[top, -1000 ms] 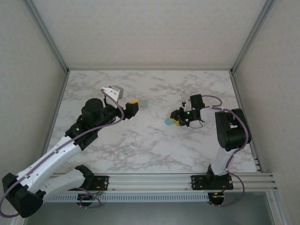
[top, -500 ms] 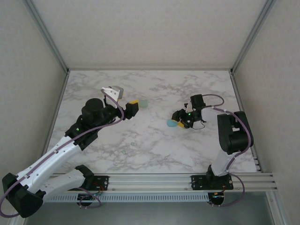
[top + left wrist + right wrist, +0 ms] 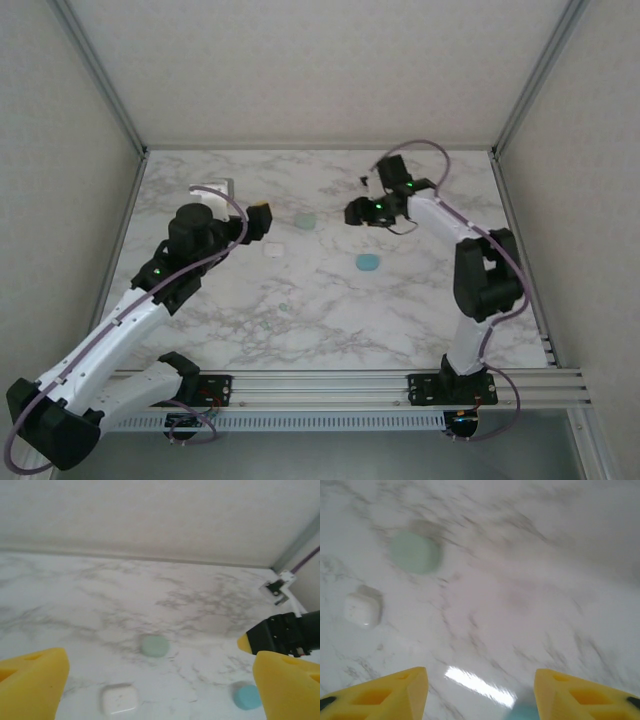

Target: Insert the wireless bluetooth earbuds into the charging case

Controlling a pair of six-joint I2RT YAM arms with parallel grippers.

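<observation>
Three pebble-like charging cases lie shut on the marble table: a white case, a pale green case and a blue case. Two tiny earbuds lie nearer the front. My left gripper hovers open and empty just left of the white case. My right gripper is open and empty, raised behind the blue case and right of the green one.
The table is walled on three sides, with aluminium posts in the back corners. The right arm's fingertip and cable show at the right of the left wrist view.
My right gripper opened off the blue case and swung up and back toward the far wall. My left gripper drew back to the left, leaving the white case free on the table.
</observation>
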